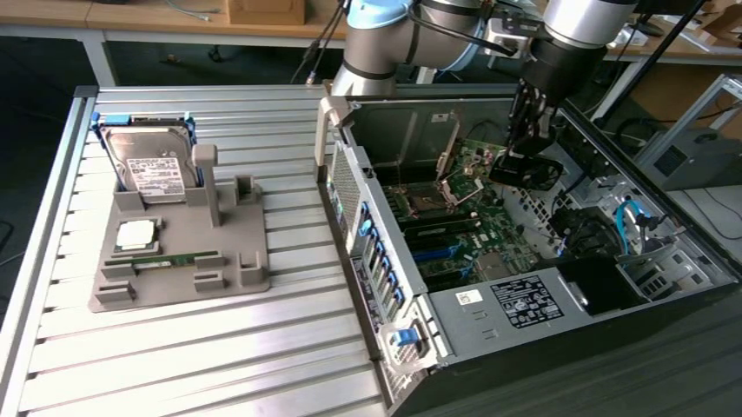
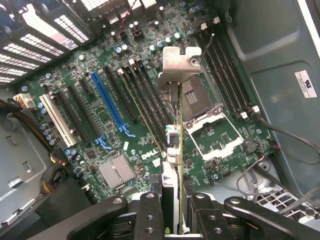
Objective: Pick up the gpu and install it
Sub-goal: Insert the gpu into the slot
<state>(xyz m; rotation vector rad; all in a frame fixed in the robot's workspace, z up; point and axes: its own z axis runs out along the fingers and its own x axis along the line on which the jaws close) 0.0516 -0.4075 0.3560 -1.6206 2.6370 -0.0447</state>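
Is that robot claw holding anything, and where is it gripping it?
Yes: the gripper holds the gpu, pinched across its flat faces at the edge away from the motherboard.

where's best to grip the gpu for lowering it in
Hold the gpu by the long edge facing away from the motherboard, coming from above, clamping both flat faces, as the gripper does: it is thin, edge-on to the board, silver bracket end clear.
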